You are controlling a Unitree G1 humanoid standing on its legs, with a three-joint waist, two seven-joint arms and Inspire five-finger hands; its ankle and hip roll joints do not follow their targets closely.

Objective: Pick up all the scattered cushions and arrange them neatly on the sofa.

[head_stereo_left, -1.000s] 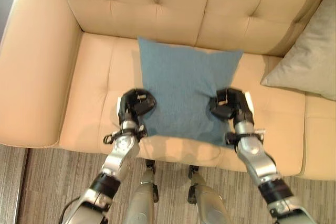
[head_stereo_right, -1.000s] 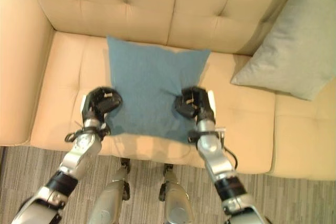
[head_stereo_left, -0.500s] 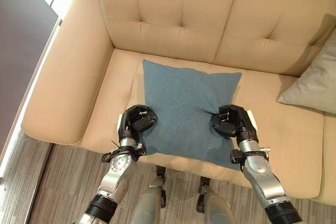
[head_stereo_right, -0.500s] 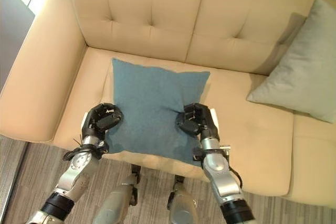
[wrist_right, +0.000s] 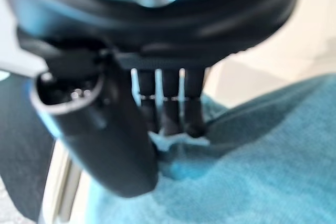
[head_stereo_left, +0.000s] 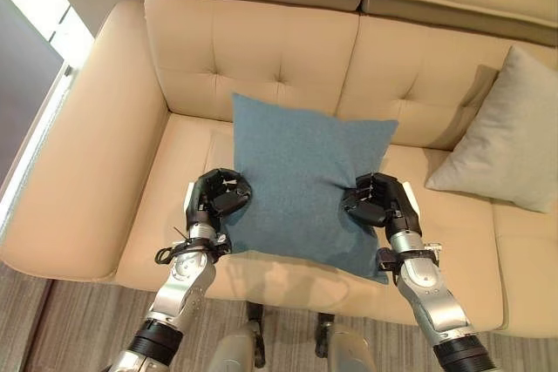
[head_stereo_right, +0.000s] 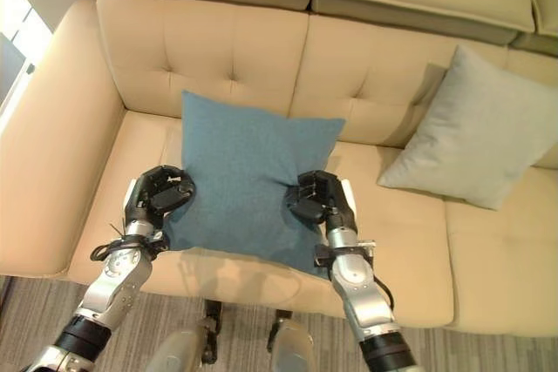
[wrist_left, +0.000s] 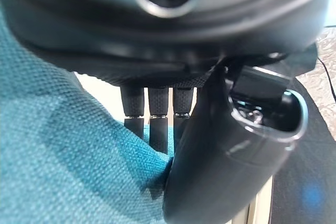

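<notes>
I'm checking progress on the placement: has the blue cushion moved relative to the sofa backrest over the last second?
Yes. The blue cushion, pinched by the left hand and right hand, has tipped up: its top edge now overlaps the sofa backrest instead of lying short of it.

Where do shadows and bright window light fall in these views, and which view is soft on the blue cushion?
Left eye view: daylight flares at the upper left corner; the blue cushion shades the sofa seat under its near edge. Right wrist view: right hand and cushion weave look soft. Left wrist view: weave crisp beside the left hand.
</notes>
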